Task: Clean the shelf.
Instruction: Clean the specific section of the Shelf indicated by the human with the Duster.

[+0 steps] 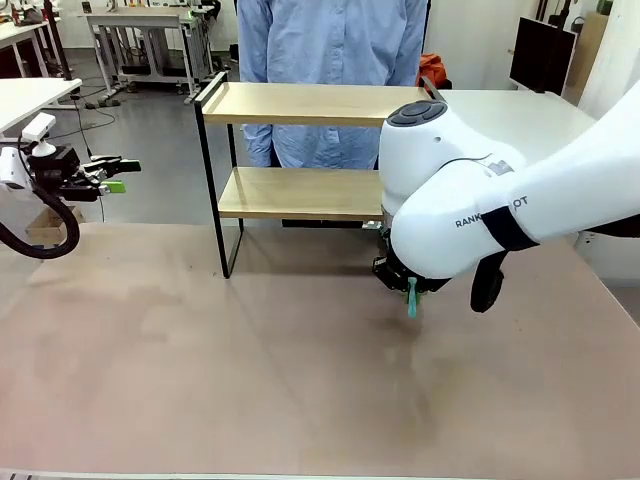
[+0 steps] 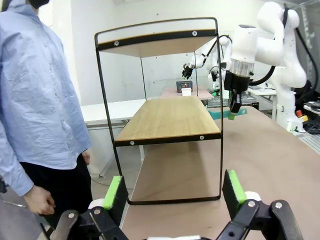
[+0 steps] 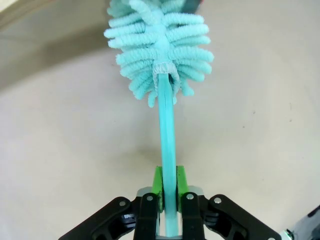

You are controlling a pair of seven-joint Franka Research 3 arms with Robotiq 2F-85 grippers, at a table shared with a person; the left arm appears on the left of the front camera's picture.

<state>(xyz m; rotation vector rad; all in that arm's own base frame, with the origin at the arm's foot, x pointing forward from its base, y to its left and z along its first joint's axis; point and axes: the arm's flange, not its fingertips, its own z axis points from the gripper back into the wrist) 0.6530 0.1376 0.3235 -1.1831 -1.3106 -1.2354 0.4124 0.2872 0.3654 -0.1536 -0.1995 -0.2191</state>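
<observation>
Pre-wipe: R end effector (image 3: 169, 182) clamped on duster (image 3: 160, 45), L end effector (image 2: 173, 191) open, empty; next lift to shelf (image 1: 300, 192), sweep.

Left gripper (image 1: 118, 176): wrist level, jaws spread wide, nothing between the green pads (image 2: 114, 192). Right gripper (image 3: 169, 180): pointing down, clamped on a duster (image 3: 160, 50) handle, forearm arched above it.

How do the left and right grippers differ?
The left gripper stands open and empty; the right gripper is shut on the handle of a teal duster. The left gripper faces the shelf end-on from farther off; the right gripper hangs low by its front. Both have green pads.
</observation>
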